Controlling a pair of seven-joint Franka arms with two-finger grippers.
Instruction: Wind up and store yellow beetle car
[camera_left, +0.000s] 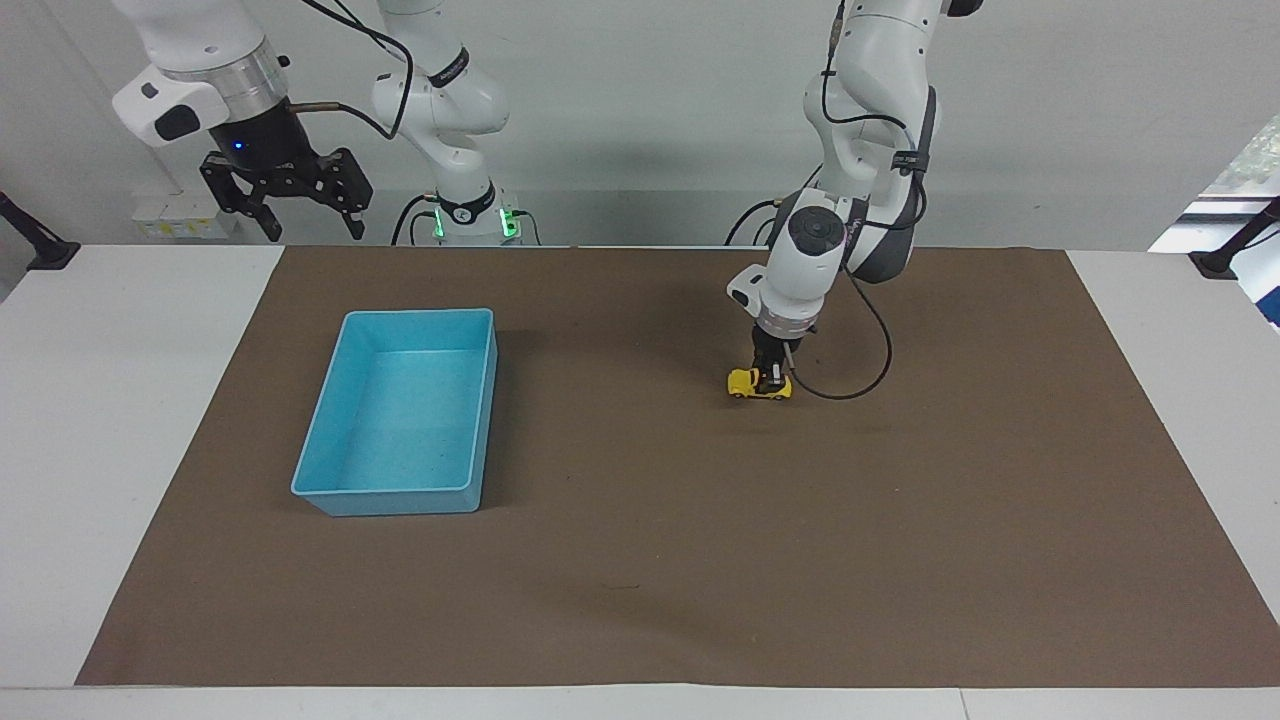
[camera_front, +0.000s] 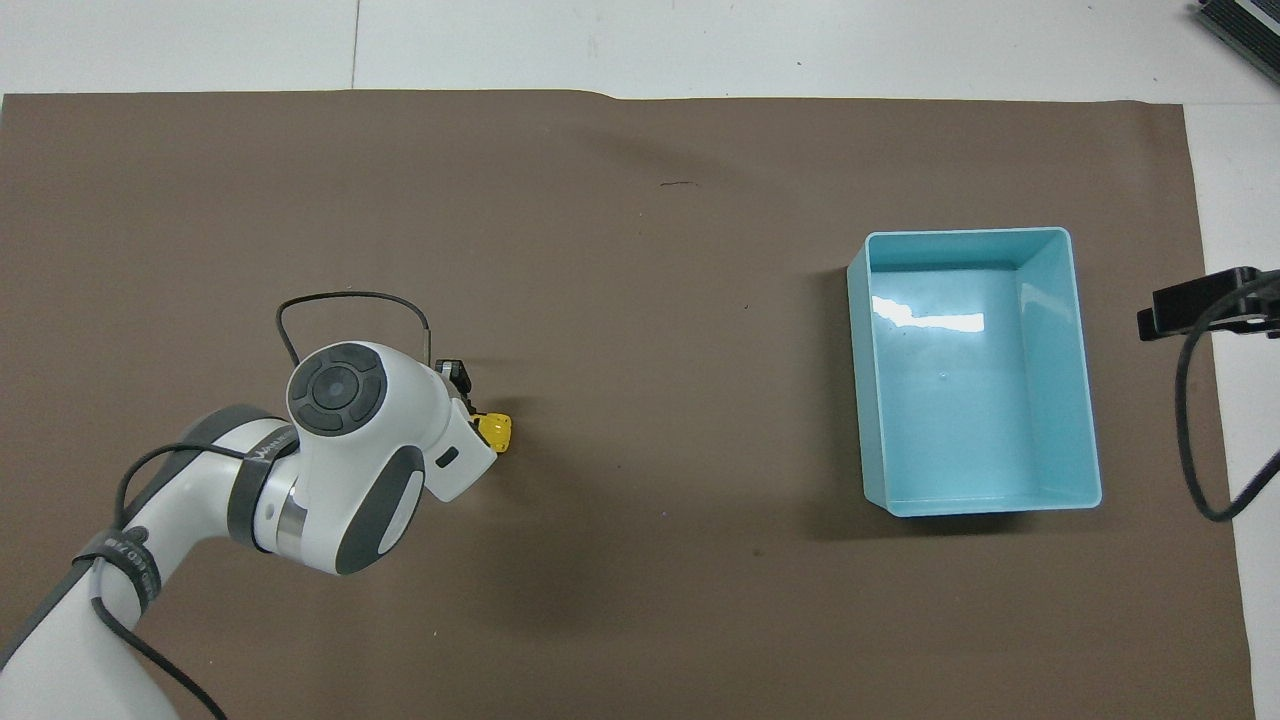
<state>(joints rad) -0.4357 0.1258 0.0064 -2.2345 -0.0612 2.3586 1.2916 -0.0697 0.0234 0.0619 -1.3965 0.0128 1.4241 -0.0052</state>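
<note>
One toy mattered at this moment: the yellow beetle car (camera_left: 758, 384) stood wheels-down on the brown mat (camera_left: 640, 560) covering the tabletop (camera_left: 130, 400), toward the left arm's end and well apart from the blue bin (camera_left: 480, 420), which sat empty toward the right arm's end. The left gripper (camera_left: 772, 378) came straight down onto the car, its jaws closed across the car's body near one end; in the overhead view the wrist hid most of the toy, leaving only its yellow end (camera_front: 495, 431) showing.

Judged from the task, the step in hand was the wind-up: dragging the car backward along the mat so the wheels turn and load the spring. To do that well, the grip would need to press the wheels firmly against the mat without lifting them, and the pull would need to run straight along the car's length so it did not skid sideways or twist between the jaws. A light hold risked the wheels slipping rather than rolling.

Right gripper (camera_left: 285, 195) waited high above the white tabletop near its own base, jaws spread apart and holding nothing.
</note>
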